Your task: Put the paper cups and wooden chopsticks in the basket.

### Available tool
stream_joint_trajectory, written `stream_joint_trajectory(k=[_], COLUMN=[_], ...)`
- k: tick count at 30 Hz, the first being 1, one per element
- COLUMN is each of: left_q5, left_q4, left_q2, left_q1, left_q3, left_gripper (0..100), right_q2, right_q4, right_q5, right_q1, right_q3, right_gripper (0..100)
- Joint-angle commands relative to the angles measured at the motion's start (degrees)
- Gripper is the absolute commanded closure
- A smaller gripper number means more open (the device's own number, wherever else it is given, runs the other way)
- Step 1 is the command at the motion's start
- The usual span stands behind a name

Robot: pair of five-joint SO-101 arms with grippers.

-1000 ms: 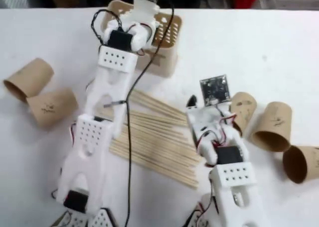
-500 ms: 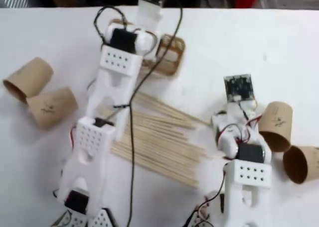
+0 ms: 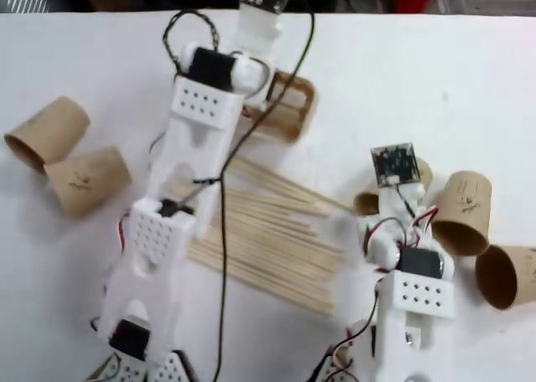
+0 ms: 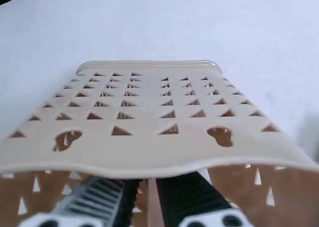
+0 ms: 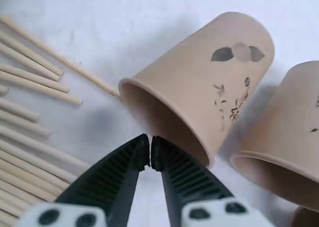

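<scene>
**A:** What is the right gripper [image 5: 150, 150] doing at the near side?

**B:** It is hanging low over the table [image 3: 435, 80]. Its jaws are pressing together tip to tip and gripping nothing. The tips are sitting right at the open mouth of a paper cup [image 5: 209, 82], which is lying on its side.

**A:** Are other cups lying nearby?

**B:** A second cup [image 3: 459, 210] is lying just beside that one. A third cup [image 3: 507, 275] is lying near the table's right edge.

**A:** And in the middle?

**B:** The wooden chopsticks [image 3: 268, 240] are lying flat in a loose spread between the two arms. Off to the left, a pair of cups [image 3: 88, 179] is lying on its sides, the two touching.

**A:** Where is the basket [image 4: 144, 112] sitting?

**B:** It is sitting at the far side of the table and looking tilted. The left gripper [image 4: 148, 187] is reaching out to it, and its jaws are nearly closed and clamping the basket's inner divider. The cups and chopsticks are all lying on the table outside it.
</scene>
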Motion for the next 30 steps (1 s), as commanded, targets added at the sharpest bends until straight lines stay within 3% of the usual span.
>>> stream_joint_trajectory(k=[1,8,13,16,30], left_q5=[0.4,0.6,0.5,0.3,0.3], left_q4=[-3.3,-11.1,-12.6,-12.6,2.7], left_q2=[-3.6,6.7,10.4,10.3,-0.9], left_q1=[1.2,1.1,0.7,-0.4,0.4], left_q3=[-0.4,-1.1,-1.1,-1.1,-1.1], left_gripper=[98,87,88,96,98], right_q2=[-1.8,-1.8,-1.8,-1.8,-1.8], right_q4=[-1.7,-2.0,-5.3,-6.4,-6.5], right_q5=[0.8,0.7,0.7,0.7,0.5], right_q1=[0.6,0.4,0.3,0.3,0.2], right_q3=[0.2,1.5,3.5,4.0,4.0], right_gripper=[98.1,98.1,98.1,98.1,98.1])
